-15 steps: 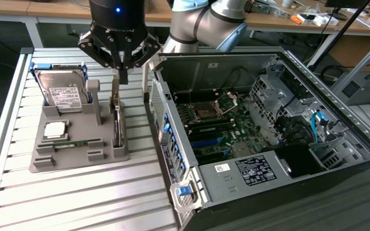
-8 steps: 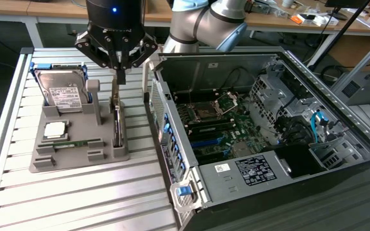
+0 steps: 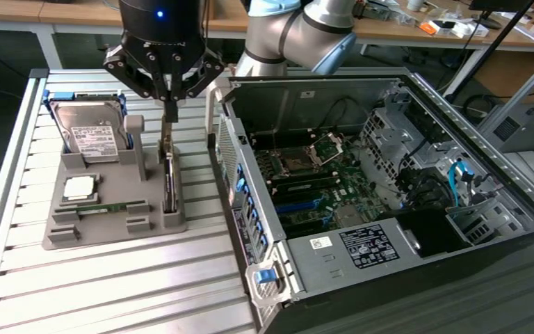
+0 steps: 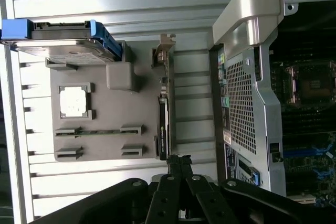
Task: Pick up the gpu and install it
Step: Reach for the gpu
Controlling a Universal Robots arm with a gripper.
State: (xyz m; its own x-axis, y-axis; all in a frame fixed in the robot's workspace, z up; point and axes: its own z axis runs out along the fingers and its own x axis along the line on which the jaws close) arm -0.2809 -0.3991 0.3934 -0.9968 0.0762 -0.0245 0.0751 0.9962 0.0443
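While the gripper [image 3: 167, 117] hung over the far end of the grey holder tray [image 3: 109, 233] in the exterior view, its fingers [image 3: 167, 104] were drawn together into one narrow point with no gap visible between them. In the wrist view the gripper [image 4: 178, 161] showed the same thing: the dark fingers [image 4: 173, 174] met at their tips and nothing was caught between them. Their tips stood just above the gpu [image 3: 169, 177], and whether they touched its upper edge could not be told. The gpu [image 4: 164, 114] stood on its long edge in the slot along the side of the tray nearest the open computer case [image 3: 341, 90]. Its long axis ran from the far side of the slatted table [image 3: 109, 292] toward the near side in the exterior view, parallel to the case wall, with the silver bracket [image 4: 165, 48] at the far end, the end nearer the hard drive [image 3: 91, 132]. A small green memory stick [image 3: 100, 206] stood on its long edge in the tray on the exterior view's left of the gpu.
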